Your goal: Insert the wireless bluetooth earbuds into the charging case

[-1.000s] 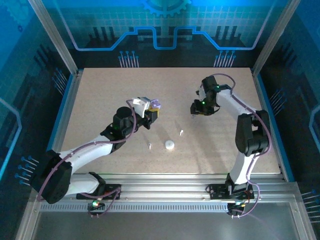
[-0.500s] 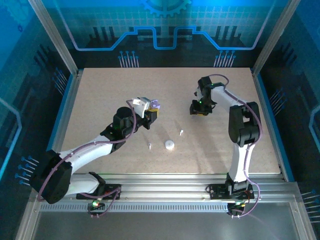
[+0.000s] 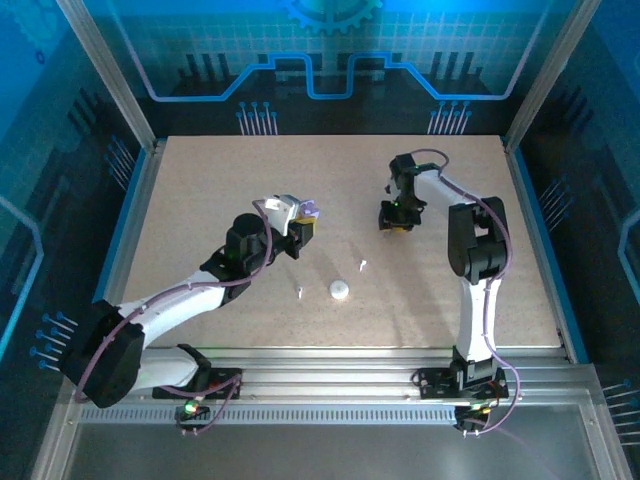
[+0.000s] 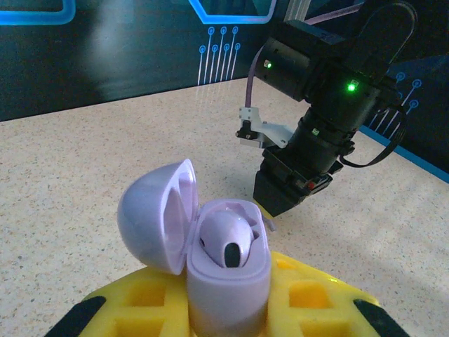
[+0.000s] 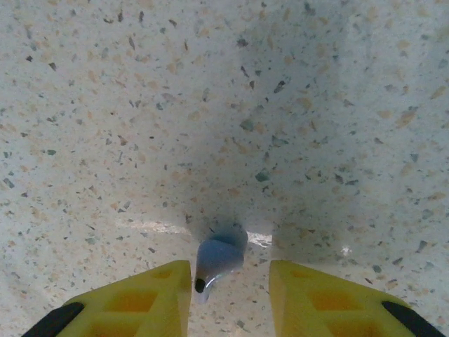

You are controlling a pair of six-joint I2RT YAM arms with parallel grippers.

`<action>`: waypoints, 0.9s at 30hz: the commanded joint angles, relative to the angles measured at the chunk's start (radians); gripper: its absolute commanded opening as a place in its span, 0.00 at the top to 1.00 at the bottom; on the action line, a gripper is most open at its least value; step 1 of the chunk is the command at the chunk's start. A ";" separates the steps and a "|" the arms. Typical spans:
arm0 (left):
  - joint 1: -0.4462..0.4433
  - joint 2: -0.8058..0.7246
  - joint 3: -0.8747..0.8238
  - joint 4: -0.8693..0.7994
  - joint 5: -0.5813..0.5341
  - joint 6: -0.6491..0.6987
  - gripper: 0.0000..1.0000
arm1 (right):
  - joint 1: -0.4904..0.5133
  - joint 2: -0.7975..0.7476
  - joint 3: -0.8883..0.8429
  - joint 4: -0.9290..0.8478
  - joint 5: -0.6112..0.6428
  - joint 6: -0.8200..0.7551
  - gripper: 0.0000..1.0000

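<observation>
Status: roughly 1 of 4 in, by my read. The left gripper [image 3: 302, 224] is clamped on the pale purple egg-shaped plastic charging case [image 4: 226, 284] and holds it above the speckled beige tabletop [image 3: 200, 200] with the lid hinged open. 1 pale purple rounded earbud [image 4: 224, 237] sits in the case pocket; I can't tell whether a 2nd pocket is free, the lid and the seated bud hide it. The second pale purple earbud [image 5: 217, 258] lies on the tabletop well to the right of the case, between the yellow fingers [image 5: 144, 298] of the right gripper [image 5: 229, 281]. Those fingers are spread to either side of it, 1 just beside it, with no grip made yet. The 2 white stem-shaped earbuds [image 3: 363, 266] [image 3: 299, 293] lie loose on the side of the case toward the arm bases, with a small white round puck [image 3: 340, 290] between them. Left to do: close on the purple bud, carry it to the case and seat it. The white pair looks untouched, and where it belongs isn't clear.
</observation>
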 commanded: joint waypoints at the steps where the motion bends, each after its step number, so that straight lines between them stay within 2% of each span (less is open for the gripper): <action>1: 0.008 -0.016 -0.002 0.011 -0.014 0.004 0.83 | 0.015 0.031 0.025 -0.030 0.013 -0.007 0.66; 27: 0.012 -0.005 0.028 -0.019 -0.004 0.020 0.83 | 0.036 0.084 0.057 -0.027 0.043 -0.022 0.75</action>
